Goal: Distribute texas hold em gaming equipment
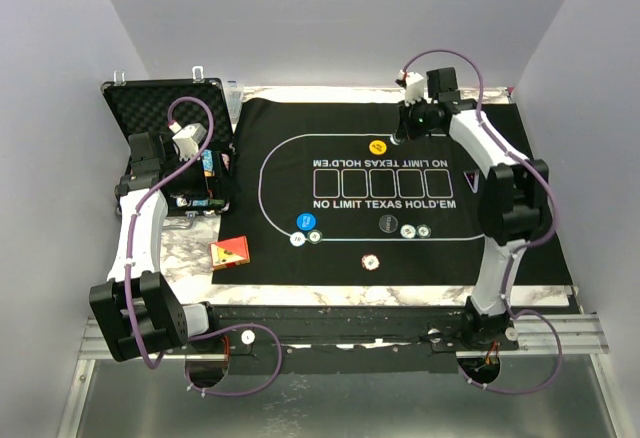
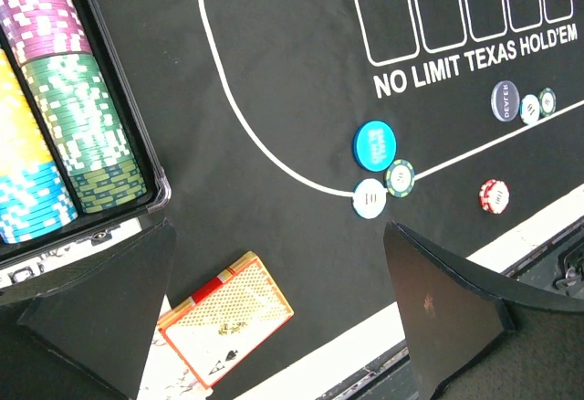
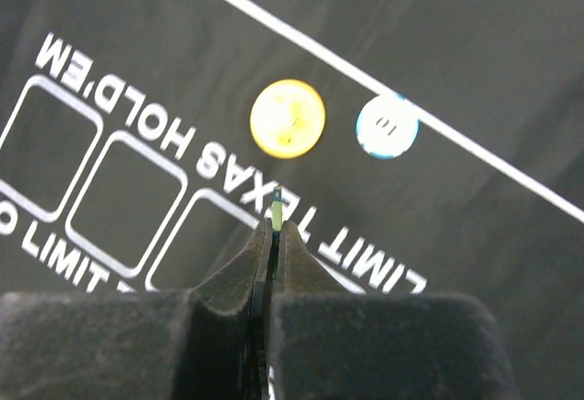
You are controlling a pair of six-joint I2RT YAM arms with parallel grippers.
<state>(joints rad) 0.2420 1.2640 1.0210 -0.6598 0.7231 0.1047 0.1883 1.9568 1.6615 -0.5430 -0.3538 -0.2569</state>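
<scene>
Right wrist view: my right end effector point(image 3: 276, 228) has its fingers pressed together on a greenish sliver point(image 3: 276, 208) (edge-on, too slim for me to name). It is over the felt mat point(image 3: 474, 44), near the yellow button disc point(image 3: 287, 118) and a white-and-blue chip point(image 3: 387, 126) beside it. My left end effector point(image 2: 278, 236) hangs spread wide with nothing in it above the mat's near left corner, where the red-orange card box point(image 2: 225, 320) straddles the mat's edge onto the counter point(image 2: 173, 377), near the open case point(image 2: 137, 144) of stacked chips point(image 2: 82, 126); the blue button disc point(image 2: 375, 144) lies further in.
</scene>
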